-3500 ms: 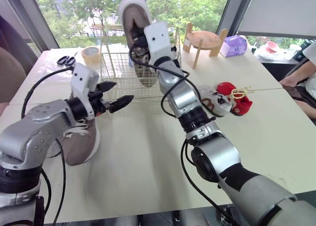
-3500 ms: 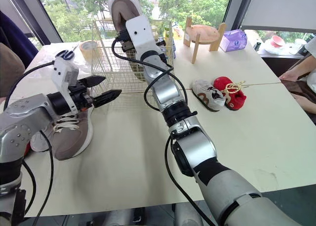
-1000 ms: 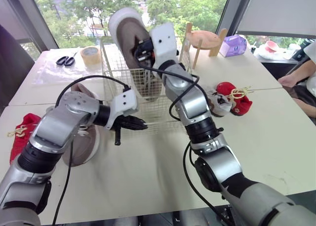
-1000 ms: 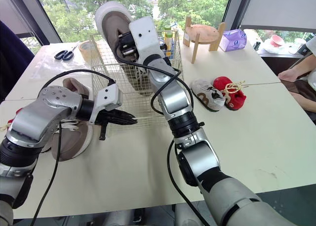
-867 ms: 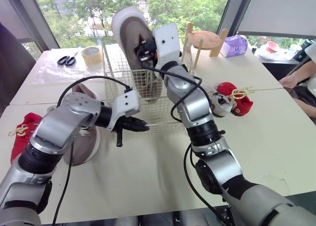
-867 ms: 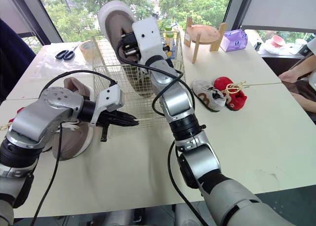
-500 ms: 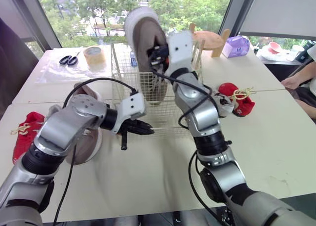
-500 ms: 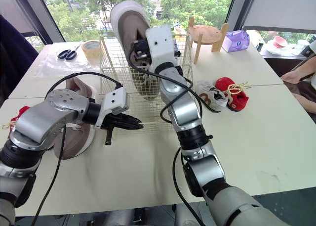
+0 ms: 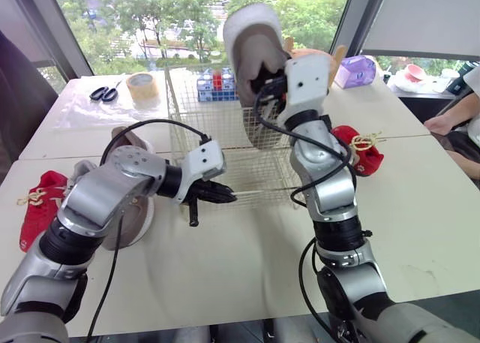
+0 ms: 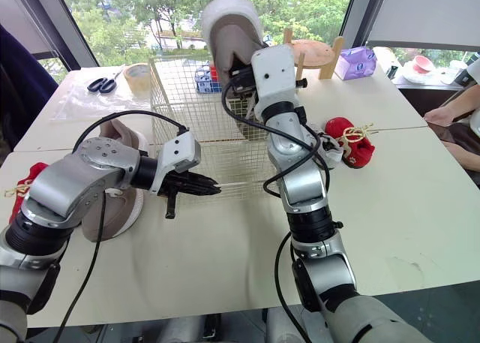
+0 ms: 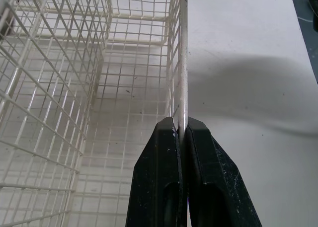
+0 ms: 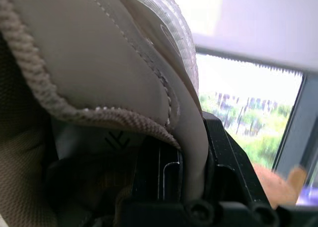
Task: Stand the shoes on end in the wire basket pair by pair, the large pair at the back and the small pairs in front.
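Your cream wire basket (image 9: 225, 144) sits mid-table. A large taupe sneaker (image 9: 251, 35) is held heel-up at its 1 o'clock corner; the matching taupe sneaker (image 10: 124, 204) rests at 8 o'clock. A small red shoe (image 9: 39, 208) lies farther out at 8 o'clock, a second small red shoe (image 9: 361, 144) at 3.

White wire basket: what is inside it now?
The large taupe sneaker, held by the right gripper, hangs partly into the white wire basket on its right side. The basket floor in the left wrist view is bare. Whether the sneaker touches bottom is hidden.

Both arms forward, clamped.
Left gripper (image 9: 225, 197) low, pinching wire basket (image 11: 182, 63) rim; right gripper (image 9: 264, 84) raised, gripping a shoe (image 9: 251, 28).
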Action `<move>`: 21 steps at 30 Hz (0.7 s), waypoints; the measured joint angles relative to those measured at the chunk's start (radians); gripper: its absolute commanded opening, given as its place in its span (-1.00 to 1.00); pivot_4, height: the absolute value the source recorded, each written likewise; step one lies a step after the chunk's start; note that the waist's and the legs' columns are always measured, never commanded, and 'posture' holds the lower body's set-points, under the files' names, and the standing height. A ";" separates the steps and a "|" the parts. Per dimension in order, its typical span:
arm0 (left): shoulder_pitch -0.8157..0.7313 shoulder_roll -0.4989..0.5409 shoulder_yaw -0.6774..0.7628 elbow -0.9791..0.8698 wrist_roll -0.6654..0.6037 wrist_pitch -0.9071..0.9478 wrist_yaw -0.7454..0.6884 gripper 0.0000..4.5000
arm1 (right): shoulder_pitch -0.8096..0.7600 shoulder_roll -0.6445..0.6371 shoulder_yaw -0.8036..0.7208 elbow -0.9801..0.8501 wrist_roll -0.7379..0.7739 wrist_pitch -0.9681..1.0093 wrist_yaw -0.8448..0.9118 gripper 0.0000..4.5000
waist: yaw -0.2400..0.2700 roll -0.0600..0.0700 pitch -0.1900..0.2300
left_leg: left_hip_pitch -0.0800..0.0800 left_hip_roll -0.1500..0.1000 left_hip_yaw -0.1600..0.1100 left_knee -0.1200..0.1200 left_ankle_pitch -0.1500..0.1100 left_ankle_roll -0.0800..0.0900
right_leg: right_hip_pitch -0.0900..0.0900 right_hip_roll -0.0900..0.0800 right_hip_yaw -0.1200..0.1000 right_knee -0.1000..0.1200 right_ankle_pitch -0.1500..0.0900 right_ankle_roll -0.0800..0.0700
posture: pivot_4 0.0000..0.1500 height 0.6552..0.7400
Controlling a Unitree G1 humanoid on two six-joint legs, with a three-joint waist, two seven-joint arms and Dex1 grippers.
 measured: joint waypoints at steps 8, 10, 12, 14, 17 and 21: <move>0.013 0.022 -0.003 0.007 0.002 -0.063 -0.007 -1.00 | 0.079 -0.067 0.000 -0.056 0.022 0.025 0.079 0.70 | -0.002 0.001 -0.001 | 0.000 0.000 0.000 0.000 0.000 0.000 | 0.000 0.000 0.000 0.000 0.000 0.000 | 1.00 1.00; 0.014 0.025 -0.001 0.017 0.002 -0.082 -0.009 -0.85 | 0.174 -0.148 0.011 -0.145 0.062 -0.011 0.193 0.71 | -0.001 0.001 -0.001 | 0.000 0.000 0.000 0.000 0.000 0.000 | 0.001 0.000 0.000 -0.001 0.000 0.000 | 1.00 1.00; 0.013 0.018 0.010 0.053 -0.003 -0.098 -0.007 -0.55 | 0.245 -0.213 0.003 -0.214 0.132 -0.016 0.310 0.72 | -0.002 0.001 -0.001 | 0.001 0.000 0.000 0.000 0.000 0.000 | 0.001 0.000 0.000 0.000 0.000 0.000 | 1.00 1.00; 0.006 0.015 0.016 0.094 0.000 -0.116 -0.001 -0.09 | 0.266 -0.267 -0.011 -0.255 0.196 -0.003 0.390 0.72 | -0.005 0.001 -0.001 | 0.003 0.000 0.000 0.000 0.000 0.000 | 0.003 0.001 0.000 0.000 0.000 0.000 | 1.00 1.00; -0.002 0.005 0.013 0.132 0.001 -0.141 0.000 0.60 | 0.259 -0.387 -0.082 -0.293 0.308 0.040 0.523 0.72 | -0.001 0.001 -0.001 | 0.009 0.001 0.000 0.000 0.000 0.000 | 0.009 0.002 0.000 -0.002 -0.001 0.000 | 1.00 1.00; 0.000 0.016 0.018 0.129 -0.017 -0.140 -0.009 0.98 | 0.240 -0.572 -0.160 -0.325 0.545 0.231 0.719 0.72 | 0.002 0.001 0.000 | 0.011 0.002 0.000 -0.001 0.000 0.001 | 0.012 0.001 0.000 -0.004 -0.002 -0.003 | 1.00 1.00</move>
